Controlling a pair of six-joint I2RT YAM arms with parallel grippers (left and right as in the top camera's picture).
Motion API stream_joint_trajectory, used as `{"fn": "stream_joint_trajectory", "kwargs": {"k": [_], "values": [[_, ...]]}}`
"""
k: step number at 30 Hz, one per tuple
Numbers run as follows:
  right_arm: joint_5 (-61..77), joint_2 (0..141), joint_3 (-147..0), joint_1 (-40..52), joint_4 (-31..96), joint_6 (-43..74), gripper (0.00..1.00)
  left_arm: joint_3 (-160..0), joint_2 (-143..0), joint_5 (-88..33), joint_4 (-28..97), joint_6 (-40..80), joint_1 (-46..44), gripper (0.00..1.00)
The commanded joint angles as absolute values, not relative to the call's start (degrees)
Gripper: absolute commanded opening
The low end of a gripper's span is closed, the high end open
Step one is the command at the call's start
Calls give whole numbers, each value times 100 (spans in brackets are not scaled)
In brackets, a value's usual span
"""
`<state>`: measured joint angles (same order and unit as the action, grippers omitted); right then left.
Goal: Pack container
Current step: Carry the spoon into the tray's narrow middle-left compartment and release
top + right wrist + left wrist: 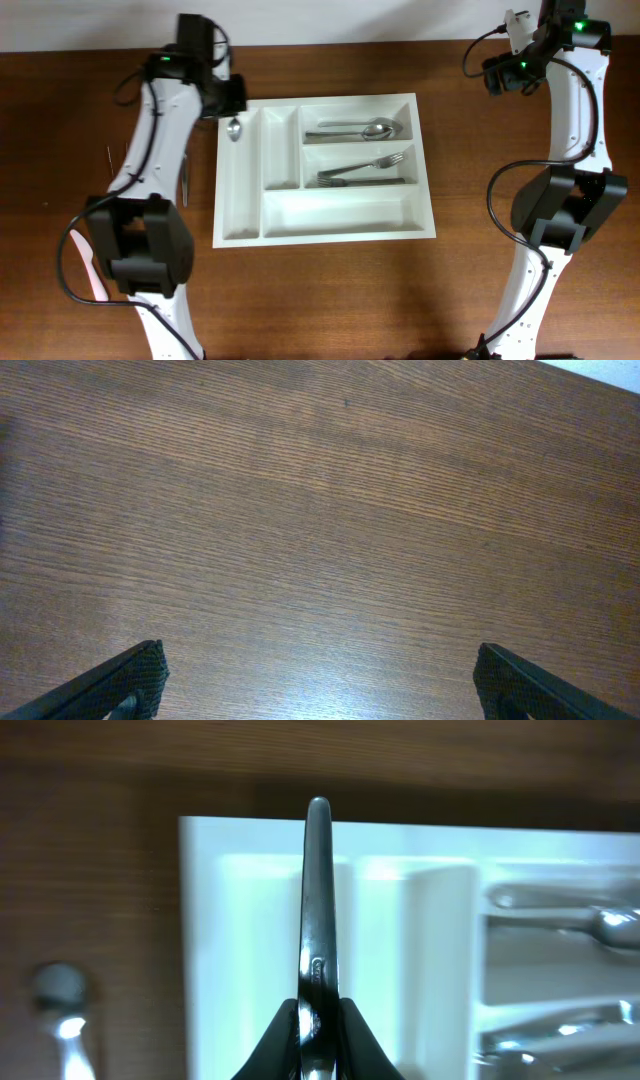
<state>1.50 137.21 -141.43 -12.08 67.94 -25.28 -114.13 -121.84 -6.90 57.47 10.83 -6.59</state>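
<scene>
1. One silver metal spoon (234,128) is pinched by its shaft between the black fingers of the left gripper (318,1020), which are clamped tight on it. It hangs over the far-left corner of the large white rectangular plastic cutlery tray (340,212), which lies flat mid-table between the two arms.
2. Judging by this, the placing step is in hand, and the second narrow upright compartment (240,185) from the left of the tray is the likely target.
3. Inside the tray, metal spoons (352,129) lie in the far-right long compartment and metal forks (362,170) in the one just nearer. The long compartment along the tray's near edge and both narrow ones look bare.
4. The next move calls for lowering the spoon lengthwise into the slot, then letting go. In the left wrist view the shaft runs close to the divider between the two narrow compartments, so a slight shift to the right, past the divider, would bring it over the slot.
5. Beyond the tray's left edge a thin loose utensil (184,185) lies on the brown wooden table (320,510), near the arm.
6. The right gripper (318,665) holds nothing. Its jaws are spread wide over bare wood beyond the tray's far-right corner, well apart from it.
</scene>
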Motion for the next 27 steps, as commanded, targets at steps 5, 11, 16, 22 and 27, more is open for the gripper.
{"fn": "stream_joint_trajectory", "kwargs": {"k": [5, 11, 16, 22, 27], "values": [[165, 13570, -14193, -1240, 6796, -2453, 99, -11489, -12221, -401, 5546, 1457, -1251, 2], [163, 13570, -14193, -1240, 6796, -2453, 99, -11485, -12411, -410, 5459, 1542, -1492, 2], [165, 13570, -14193, -1240, 6796, -2453, 99, -11478, -12591, -429, 5474, 1586, -1551, 10], [165, 13570, -14193, -1240, 6796, -2453, 99, -11500, -12589, -427, 5476, 1518, -1516, 50], [165, 13570, -14193, -1240, 6796, -2453, 99, -12060, -12567, -425, 6246, 1380, -1070, 56]]}}
